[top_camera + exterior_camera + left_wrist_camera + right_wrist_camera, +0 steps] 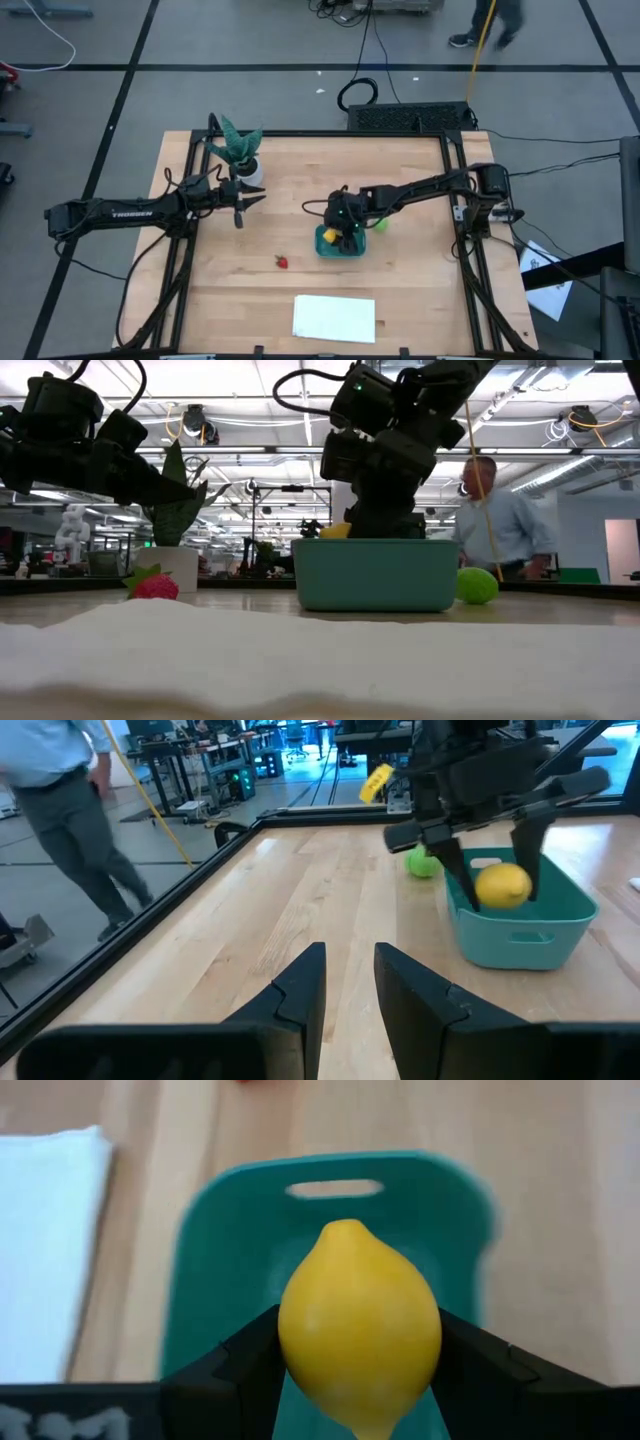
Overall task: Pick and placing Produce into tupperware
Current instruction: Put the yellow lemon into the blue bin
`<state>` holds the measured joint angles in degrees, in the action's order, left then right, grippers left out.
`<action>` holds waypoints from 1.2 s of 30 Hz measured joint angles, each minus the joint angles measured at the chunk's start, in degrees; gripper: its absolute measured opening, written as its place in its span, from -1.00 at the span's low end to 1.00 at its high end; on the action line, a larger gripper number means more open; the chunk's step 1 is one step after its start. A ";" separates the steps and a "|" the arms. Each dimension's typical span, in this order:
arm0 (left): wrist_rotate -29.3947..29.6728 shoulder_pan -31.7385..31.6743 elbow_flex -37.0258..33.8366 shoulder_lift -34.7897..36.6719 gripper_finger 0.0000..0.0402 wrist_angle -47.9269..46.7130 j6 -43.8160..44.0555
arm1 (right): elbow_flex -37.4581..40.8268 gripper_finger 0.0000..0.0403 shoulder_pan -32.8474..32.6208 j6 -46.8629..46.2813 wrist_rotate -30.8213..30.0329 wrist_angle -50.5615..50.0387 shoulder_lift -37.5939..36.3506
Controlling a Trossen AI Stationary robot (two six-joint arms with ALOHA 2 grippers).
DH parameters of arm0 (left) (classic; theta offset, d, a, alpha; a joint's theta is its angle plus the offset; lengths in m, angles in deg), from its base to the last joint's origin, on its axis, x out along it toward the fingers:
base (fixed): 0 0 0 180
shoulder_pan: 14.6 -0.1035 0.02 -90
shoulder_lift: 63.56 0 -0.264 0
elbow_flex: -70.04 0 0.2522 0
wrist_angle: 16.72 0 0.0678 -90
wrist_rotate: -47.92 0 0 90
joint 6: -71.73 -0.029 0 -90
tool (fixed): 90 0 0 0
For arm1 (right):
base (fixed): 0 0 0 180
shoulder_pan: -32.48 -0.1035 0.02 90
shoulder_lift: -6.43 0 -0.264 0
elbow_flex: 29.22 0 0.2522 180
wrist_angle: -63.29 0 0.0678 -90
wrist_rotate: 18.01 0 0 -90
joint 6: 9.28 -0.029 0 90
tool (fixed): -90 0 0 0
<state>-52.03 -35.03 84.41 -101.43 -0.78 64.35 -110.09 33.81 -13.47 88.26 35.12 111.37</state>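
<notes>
Right now the right gripper (346,235) had its fingers clamped on the lemon (359,1342), held just over the teal tub (338,247). Left gripper (262,197) waited beside the potted plant (240,150), fingers slightly apart, holding nothing. Strawberry (282,262) and green ball (381,225) sat on the bench (410,290).

Yellow lemon (358,1330), teal tub (375,575), red strawberry (156,586), green ball (478,585).

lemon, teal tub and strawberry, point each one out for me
lemon (359,1342), right wrist view, middle of its yellow skin
teal tub (375,575), low view, middle of its near wall
strawberry (282,262), high view, centre of the red piece on the table
</notes>
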 joint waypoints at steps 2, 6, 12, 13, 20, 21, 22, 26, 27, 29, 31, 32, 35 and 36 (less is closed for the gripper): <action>0.00 -0.01 0.00 0.00 -0.54 0.00 0.00 | -0.01 -0.01 -0.46 -0.02 0.07 -0.01 0.00; 0.00 0.00 0.00 0.00 -0.54 0.00 0.00 | -0.02 -0.01 -0.66 -0.04 0.00 0.03 0.00; 0.00 -0.01 0.00 0.01 -0.54 0.02 -0.02 | -0.11 -0.01 -0.69 0.02 0.31 0.95 1.34; 0.00 0.01 0.00 0.00 -0.54 0.02 -0.02 | -0.10 -0.01 -0.77 0.01 0.36 0.70 1.80; 0.00 0.01 0.00 0.00 -0.54 -0.04 0.05 | -1.01 -0.01 -1.11 0.04 2.93 0.56 5.37; 0.00 0.01 0.00 0.02 -0.54 -0.04 0.07 | -1.48 -0.01 -1.07 0.13 3.58 0.75 5.67; 0.00 -0.01 0.00 0.02 -0.54 -0.09 0.07 | -1.88 -0.01 -0.97 0.15 3.80 0.98 5.79; 0.00 0.00 -0.02 0.00 -0.54 -0.61 0.09 | -1.95 -0.01 -0.62 0.37 6.65 0.85 5.82; 0.00 0.00 -0.02 0.01 -0.54 -0.59 0.09 | -1.95 -0.01 -0.62 0.37 6.74 0.57 5.99; 0.00 -0.01 -0.02 0.02 -0.54 -0.88 0.04 | -1.95 -0.01 -0.58 0.23 6.70 0.36 6.55; 0.00 -0.01 -0.02 0.02 -0.54 -0.94 0.00 | -2.00 -0.01 -0.58 0.39 6.49 -0.53 6.54; 0.00 -0.01 -0.02 0.02 -0.54 -0.94 0.00 | -1.99 -0.01 -0.58 0.47 6.40 -0.82 6.57; 0.00 0.01 -0.02 0.02 -0.54 -0.96 0.00 | -2.03 -0.01 -0.58 0.34 6.47 0.77 7.05; 0.00 0.01 -0.02 0.02 -0.54 -0.98 0.00 | -2.03 -0.01 -0.53 0.11 6.45 0.81 6.95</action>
<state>-52.03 -35.02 84.38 -101.41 -1.77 64.35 -112.12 33.27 -13.35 94.71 35.93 118.32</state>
